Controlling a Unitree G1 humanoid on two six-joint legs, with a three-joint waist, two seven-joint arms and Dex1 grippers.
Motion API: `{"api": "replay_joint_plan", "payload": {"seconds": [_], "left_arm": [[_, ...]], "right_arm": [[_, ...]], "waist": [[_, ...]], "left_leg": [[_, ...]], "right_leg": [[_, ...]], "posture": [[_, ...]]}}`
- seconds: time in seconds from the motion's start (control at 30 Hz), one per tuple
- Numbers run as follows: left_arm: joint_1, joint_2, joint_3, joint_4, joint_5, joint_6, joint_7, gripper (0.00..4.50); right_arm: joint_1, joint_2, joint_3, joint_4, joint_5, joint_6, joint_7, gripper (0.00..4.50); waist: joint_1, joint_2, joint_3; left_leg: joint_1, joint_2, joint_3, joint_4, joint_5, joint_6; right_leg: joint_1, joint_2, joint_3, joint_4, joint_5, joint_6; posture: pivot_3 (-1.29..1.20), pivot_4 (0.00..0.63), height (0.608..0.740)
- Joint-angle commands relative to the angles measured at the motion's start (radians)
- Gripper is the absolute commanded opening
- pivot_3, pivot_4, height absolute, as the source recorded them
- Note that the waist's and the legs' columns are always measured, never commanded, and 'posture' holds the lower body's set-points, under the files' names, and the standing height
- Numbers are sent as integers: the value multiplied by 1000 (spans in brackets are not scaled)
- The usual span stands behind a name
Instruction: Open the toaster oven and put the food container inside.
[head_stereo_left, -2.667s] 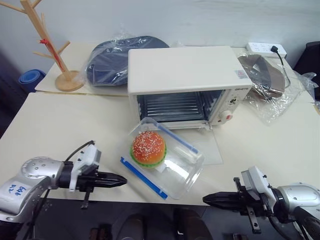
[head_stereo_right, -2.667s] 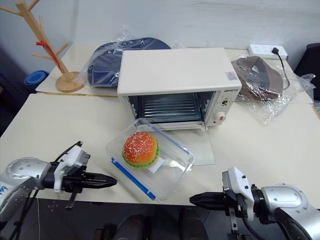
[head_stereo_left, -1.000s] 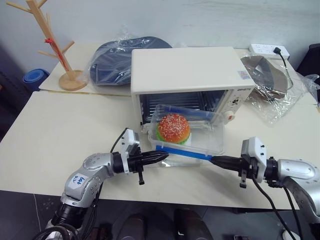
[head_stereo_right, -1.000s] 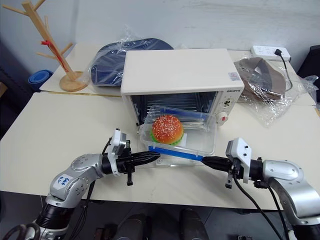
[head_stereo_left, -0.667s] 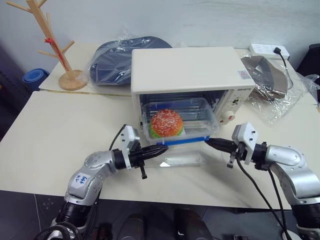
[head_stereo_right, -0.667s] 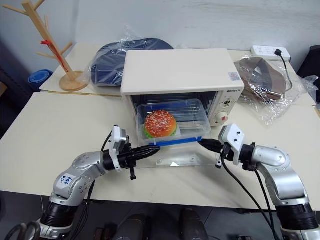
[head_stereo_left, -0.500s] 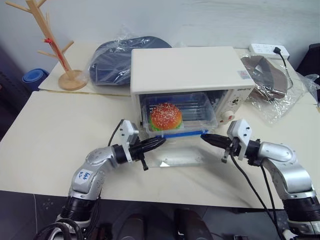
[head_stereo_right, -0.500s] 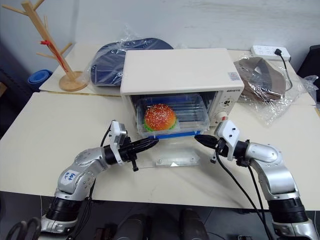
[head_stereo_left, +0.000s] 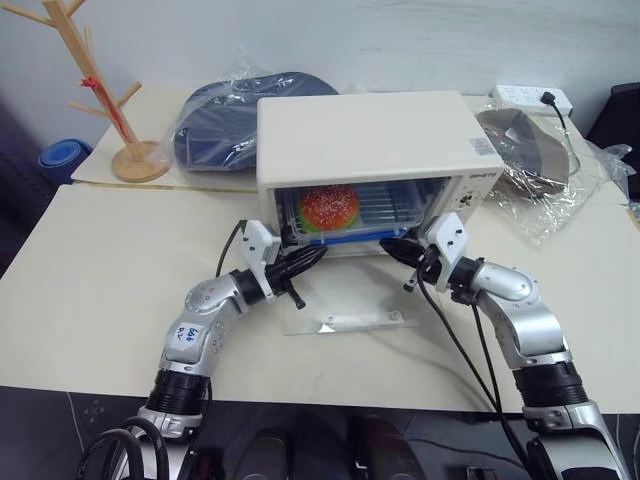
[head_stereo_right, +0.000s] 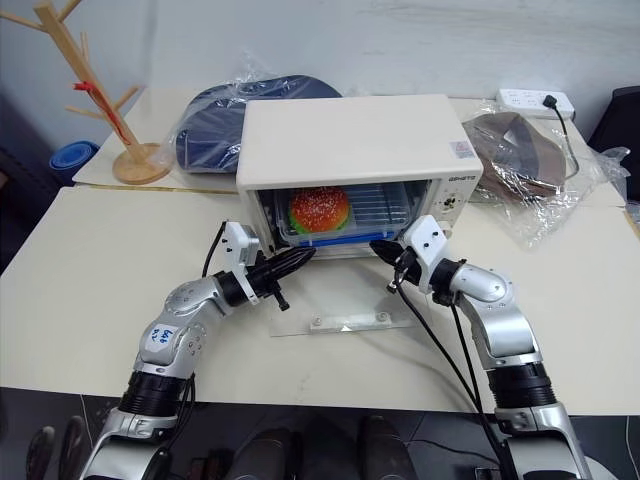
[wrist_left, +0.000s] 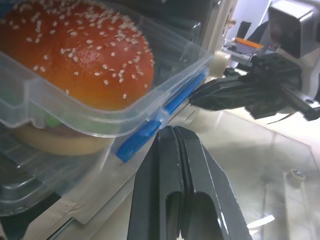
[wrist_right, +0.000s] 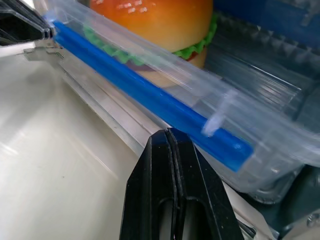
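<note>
Two cream tabletops (head_stereo_left: 100, 270) butt together under a pale wall. On the far one I see a wooden branching stand (head_stereo_left: 100, 95), dark round items in plastic wrap (head_stereo_left: 225, 120) and a white power strip (head_stereo_left: 530, 97). The boxy cream-white toaster oven (head_stereo_left: 370, 150) stands open, its glass door (head_stereo_right: 345, 300) lying flat on the near top. The clear plastic food container with blue clips (head_stereo_left: 335, 215), burger showing, sits inside the cavity. My left gripper (head_stereo_left: 318, 255) and right gripper (head_stereo_left: 388, 246) both have fingers pressed together, empty, at the container's front corners.
</note>
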Motion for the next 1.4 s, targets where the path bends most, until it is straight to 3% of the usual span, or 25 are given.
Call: {"api": "replay_joint_plan", "payload": {"seconds": [0.03, 0.17, 0.3, 0.53, 0.73, 0.93, 1.1, 1.23, 1.4], "left_arm": [[33, 166, 65, -176, -70, 92, -113, 185], [157, 344, 199, -322, -237, 134, -295, 1063], [263, 451, 345, -296, -280, 42, -459, 2242], [368, 550, 442, -196, -310, 29, -612, 4338], [391, 552, 470, -292, -412, 150, -572, 4439], [337, 522, 509, -336, -472, 181, -473, 4439], [337, 522, 552, -350, -539, 249, -402, 4439], [372, 468, 583, -326, -481, 221, -289, 4439], [413, 426, 562, -306, -351, 73, -289, 4439]], "right_arm": [[18, -81, -86, -157, 176, 144, 108, 0], [92, -239, -197, -179, 272, 179, 254, 0], [160, -347, -280, -27, 253, 33, 408, 0], [143, -339, -225, 358, 132, -345, 580, 0], [80, -227, -157, 451, 128, -423, 641, 0], [100, -153, -151, 325, 199, -328, 622, 0], [91, -94, -220, 138, 336, -123, 456, 0], [26, -32, -290, 15, 472, 27, 271, 0], [-18, -59, -296, -10, 502, 110, 258, 0]], "waist": [[-5, 0, 0], [-1, 2, 0], [3, 2, 0], [-5, 4, 1], [-27, 4, 1], [-25, 5, 1], [-27, 5, 1], [-28, 6, 1], [-20, 6, 1]], "left_leg": [[-1, 1, 0, -1, 0, 0], [-10, 3, -2, -2, -1, -1], [-8, 1, -3, 0, -4, 5], [-2, 0, -1, -1, -6, 9], [0, 2, 0, -2, -6, 8], [0, 2, -1, -2, -6, 7], [0, 2, -1, -2, -6, 5], [0, 2, -1, -2, -6, 5], [0, 2, -2, -3, -6, 5]], "right_leg": [[-2, 1, 0, 1, 0, 0], [-8, 1, -1, 2, 0, -1], [-3, -2, -2, -8, 0, -1], [1, -4, -1, -6, 0, -1], [1, -3, -1, -3, -1, -2], [1, -3, -1, -2, -1, -2], [-1, -3, 0, -2, -1, -2], [-1, -3, 0, -2, -1, -2], [0, -3, -1, -3, -1, -2]], "posture": [[0, 150, 740], [0, 150, 740], [0, 150, 740], [0, 150, 740], [0, 150, 740], [0, 150, 740], [0, 150, 740], [0, 150, 740], [0, 150, 740]]}}
